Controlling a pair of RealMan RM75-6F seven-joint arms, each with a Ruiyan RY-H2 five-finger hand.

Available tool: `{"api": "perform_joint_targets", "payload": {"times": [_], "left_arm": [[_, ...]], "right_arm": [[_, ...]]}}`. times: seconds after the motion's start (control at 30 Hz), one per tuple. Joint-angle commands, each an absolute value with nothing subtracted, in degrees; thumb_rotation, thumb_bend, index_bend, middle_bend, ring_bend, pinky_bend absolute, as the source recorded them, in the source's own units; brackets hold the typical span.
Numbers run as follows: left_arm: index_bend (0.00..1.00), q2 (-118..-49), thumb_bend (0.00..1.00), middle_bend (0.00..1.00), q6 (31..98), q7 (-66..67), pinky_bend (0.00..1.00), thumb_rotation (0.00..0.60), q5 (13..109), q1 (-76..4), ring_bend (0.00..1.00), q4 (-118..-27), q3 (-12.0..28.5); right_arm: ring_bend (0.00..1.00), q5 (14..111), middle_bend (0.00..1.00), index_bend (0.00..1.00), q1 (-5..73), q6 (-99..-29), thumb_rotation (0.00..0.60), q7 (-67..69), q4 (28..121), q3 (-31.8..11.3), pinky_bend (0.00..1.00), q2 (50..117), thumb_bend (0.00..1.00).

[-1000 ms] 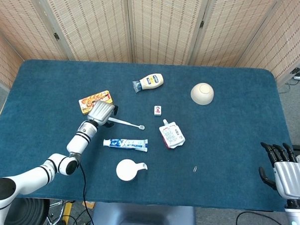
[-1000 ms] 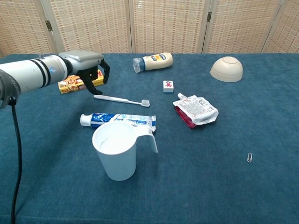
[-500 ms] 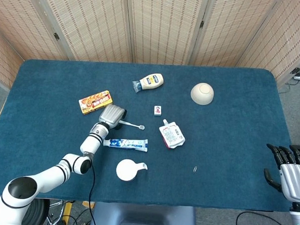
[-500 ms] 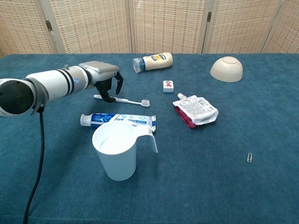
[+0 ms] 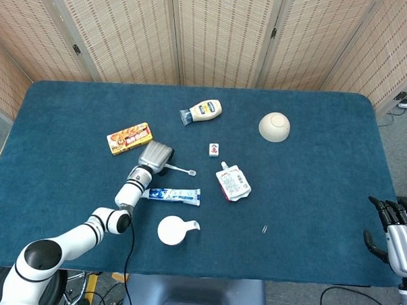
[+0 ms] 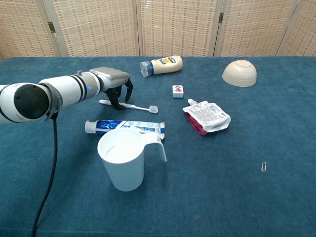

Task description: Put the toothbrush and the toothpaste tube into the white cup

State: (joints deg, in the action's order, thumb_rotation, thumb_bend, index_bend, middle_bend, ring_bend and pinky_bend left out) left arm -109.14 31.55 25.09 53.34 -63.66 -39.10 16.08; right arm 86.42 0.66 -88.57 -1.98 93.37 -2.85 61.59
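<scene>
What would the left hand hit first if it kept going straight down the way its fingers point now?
Most likely the toothbrush: the left hand sits over its handle end with fingers curled down around it. Whether they already touch it is unclear from either view; the blue table lies just under it.

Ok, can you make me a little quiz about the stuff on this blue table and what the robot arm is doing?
1. True or false: the toothbrush is already inside the white cup.
2. Which thing lies closest to the cup? A) the toothpaste tube B) the upside-down bowl C) the mayonnaise bottle
3. Fill the gap: the left hand is over the handle end of the ____.

Key
1. False: it lies flat on the table, and so does the tube.
2. A.
3. Toothbrush. Its fingers point down around the handle, but I cannot tell if they grip it yet. The right hand sits off the table's edge.
</scene>
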Motion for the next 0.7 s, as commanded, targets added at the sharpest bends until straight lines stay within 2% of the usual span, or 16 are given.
{"api": "perform_joint_targets", "payload": {"times": [0.03,0.7], "left_arm": [[0.51,-109.32,0.38,1.00,31.17,25.31,1.00,0.600,52.98,-63.89,0.99,-38.83,15.94],[0.59,-108.98,0.45,1.00,31.60,23.04,1.00,0.600,53.10,-64.09,1.00,-39.34,15.75]], "right_arm": [[0.18,86.42,0.24,0.14,0.66,-88.57,0.600,-2.00,93.39,-2.89,0.12,61.59,0.34],[0.18,86.07,0.24,0.14,0.26,-88.69,0.600,-1.87,93.32,-3.14,0.12,61.50,0.34]]}}
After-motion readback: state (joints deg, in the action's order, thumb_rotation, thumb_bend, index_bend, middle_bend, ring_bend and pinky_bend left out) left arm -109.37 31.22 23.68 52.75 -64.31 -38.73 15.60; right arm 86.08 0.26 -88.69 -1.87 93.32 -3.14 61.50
